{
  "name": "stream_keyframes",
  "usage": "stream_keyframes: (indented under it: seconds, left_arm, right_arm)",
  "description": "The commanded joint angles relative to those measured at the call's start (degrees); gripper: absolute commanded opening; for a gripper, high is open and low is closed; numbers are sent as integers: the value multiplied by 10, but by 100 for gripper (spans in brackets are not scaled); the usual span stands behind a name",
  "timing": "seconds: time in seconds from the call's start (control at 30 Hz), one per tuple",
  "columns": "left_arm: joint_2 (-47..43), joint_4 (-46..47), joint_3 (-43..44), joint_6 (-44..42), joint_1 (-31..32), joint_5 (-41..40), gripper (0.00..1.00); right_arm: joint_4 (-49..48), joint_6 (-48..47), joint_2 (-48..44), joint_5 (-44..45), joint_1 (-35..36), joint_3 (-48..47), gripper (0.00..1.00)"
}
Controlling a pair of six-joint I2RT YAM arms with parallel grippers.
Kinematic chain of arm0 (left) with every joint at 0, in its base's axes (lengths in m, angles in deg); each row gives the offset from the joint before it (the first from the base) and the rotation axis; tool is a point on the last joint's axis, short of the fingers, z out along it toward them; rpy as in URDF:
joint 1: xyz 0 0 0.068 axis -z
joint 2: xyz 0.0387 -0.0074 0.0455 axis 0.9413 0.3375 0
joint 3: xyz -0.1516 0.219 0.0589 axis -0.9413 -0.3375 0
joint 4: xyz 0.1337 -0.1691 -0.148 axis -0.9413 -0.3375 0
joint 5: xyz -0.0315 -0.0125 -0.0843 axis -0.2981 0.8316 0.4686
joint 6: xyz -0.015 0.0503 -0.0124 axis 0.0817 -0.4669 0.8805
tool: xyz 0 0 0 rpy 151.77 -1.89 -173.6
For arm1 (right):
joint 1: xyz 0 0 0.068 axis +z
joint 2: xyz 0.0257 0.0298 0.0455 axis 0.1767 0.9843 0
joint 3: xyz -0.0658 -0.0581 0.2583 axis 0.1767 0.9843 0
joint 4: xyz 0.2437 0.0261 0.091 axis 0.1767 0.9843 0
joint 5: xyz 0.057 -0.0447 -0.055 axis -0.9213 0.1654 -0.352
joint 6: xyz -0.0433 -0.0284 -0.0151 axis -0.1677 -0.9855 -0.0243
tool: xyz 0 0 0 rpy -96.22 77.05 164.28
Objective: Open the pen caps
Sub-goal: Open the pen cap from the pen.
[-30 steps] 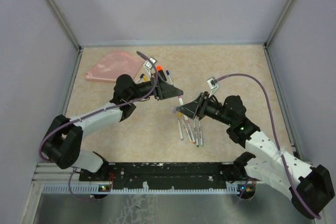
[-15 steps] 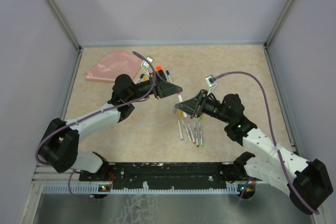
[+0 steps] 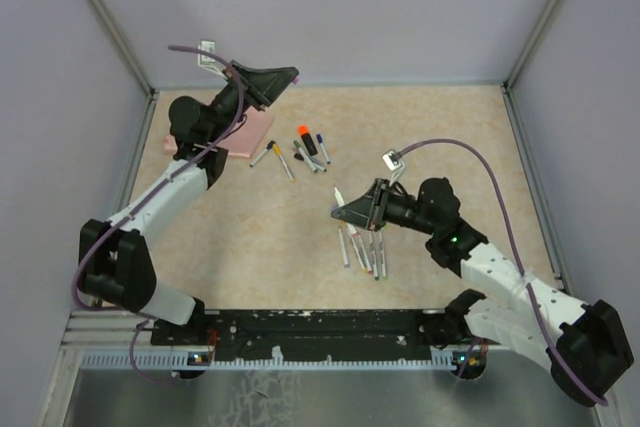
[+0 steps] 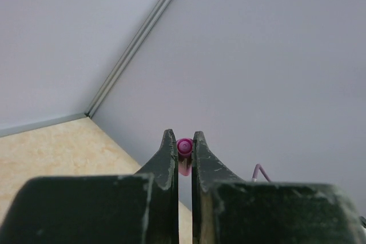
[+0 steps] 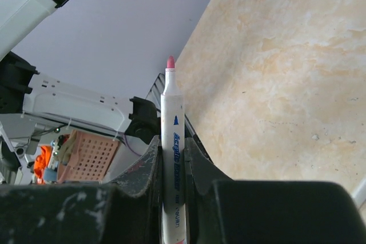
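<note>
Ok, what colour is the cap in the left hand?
Magenta; the cap shows best in the left wrist view.

Soft, even light falls from above the table [image 3: 450, 127], bright and without glare, and shadows on the table are faint and short. Both wrist views turn dark and slightly soft nearest the lens (print on the pen [image 5: 173, 158] reads sharp).

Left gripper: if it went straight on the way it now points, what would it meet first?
Probably the grey wall: in the left wrist view nothing else lies beyond the left gripper, shut on a pink cap. Depth is unclear.
</note>
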Motion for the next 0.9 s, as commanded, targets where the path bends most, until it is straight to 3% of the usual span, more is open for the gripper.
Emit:
stream_keyframes:
  seconds: [0.0,0.37,0.57,0.87]
  left_arm:
    - [-14,-40,-20,-6,1,26,0]
    - [-115,-330,-160,-87,8,76,0]
    - [-103,-546,-166,-170,60,-13,1]
    - [11,-619,-127,-184,153,-144,0]
  right_arm:
    - [13,-16,-26,3,2,-3,0]
    - [86,-77,-31,34,2,-16,0]
    - [91,-81,-25,43,2,-9,0]
    - [105,-80,-29,55,2,0,0]
